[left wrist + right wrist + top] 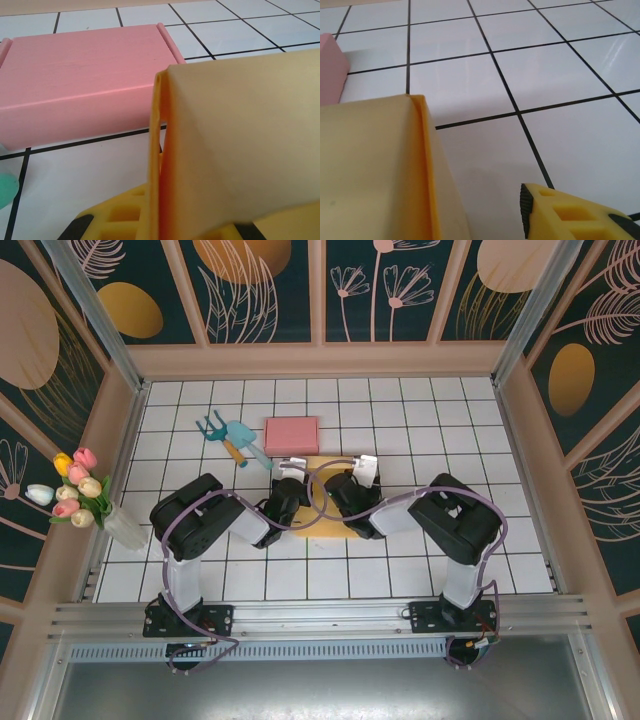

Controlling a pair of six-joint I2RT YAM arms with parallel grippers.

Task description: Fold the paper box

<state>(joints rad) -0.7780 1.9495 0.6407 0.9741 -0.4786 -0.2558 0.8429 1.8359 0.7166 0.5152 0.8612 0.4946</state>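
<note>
Left gripper: clamped on flap of yellow paper box.
Right gripper: jaws apart — one finger clear of box, other hidden.
Pink flat box: far side, end cropped.

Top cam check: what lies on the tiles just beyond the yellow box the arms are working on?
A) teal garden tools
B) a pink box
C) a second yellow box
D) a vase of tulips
B: the pink box sits directly past the far edge of the yellow paper box, and the left wrist view shows it right behind the raised yellow flap.
</note>
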